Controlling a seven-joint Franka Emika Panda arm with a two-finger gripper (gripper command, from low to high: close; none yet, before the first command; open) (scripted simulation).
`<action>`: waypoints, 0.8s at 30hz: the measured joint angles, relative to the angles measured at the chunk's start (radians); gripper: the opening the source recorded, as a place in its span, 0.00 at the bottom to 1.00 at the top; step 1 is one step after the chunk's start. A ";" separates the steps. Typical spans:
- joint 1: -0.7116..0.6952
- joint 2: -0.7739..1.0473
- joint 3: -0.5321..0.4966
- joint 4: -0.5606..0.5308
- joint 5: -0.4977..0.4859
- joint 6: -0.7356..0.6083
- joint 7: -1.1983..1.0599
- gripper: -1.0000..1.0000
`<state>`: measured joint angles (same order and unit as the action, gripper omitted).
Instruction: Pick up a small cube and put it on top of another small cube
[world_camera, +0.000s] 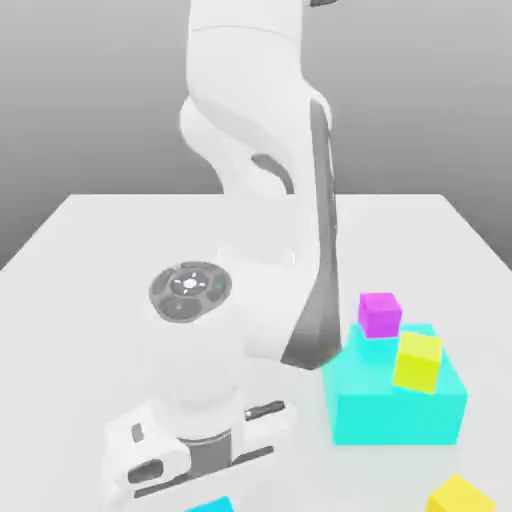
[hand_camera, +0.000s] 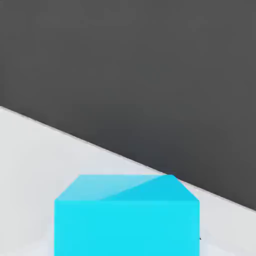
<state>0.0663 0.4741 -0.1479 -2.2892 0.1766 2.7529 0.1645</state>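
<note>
Claw (world_camera: 205, 500) is clamped on the small cyan cube (hand_camera: 127, 220) at the bench's (world_camera: 90, 260) near edge (presumably to lift it for stacking); magenta cube (world_camera: 379, 313) sits right.

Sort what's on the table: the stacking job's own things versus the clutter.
Job:
- small cyan cube, at the end effector
- magenta cube or yellow cube, possible bases

Lying about:
- large cyan block, under those two cubes
- second yellow cube, at the exterior view's lower right
</note>
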 joint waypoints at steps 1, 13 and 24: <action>0.007 -0.031 -0.009 -0.007 -0.011 -0.024 0.008 0.00; 0.216 -0.444 0.129 -0.182 -0.056 -0.267 0.052 0.00; 0.342 -0.616 0.253 -0.351 -0.147 -0.255 0.125 0.00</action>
<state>0.4083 -0.1416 0.1053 -2.6398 0.0294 2.4976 0.2898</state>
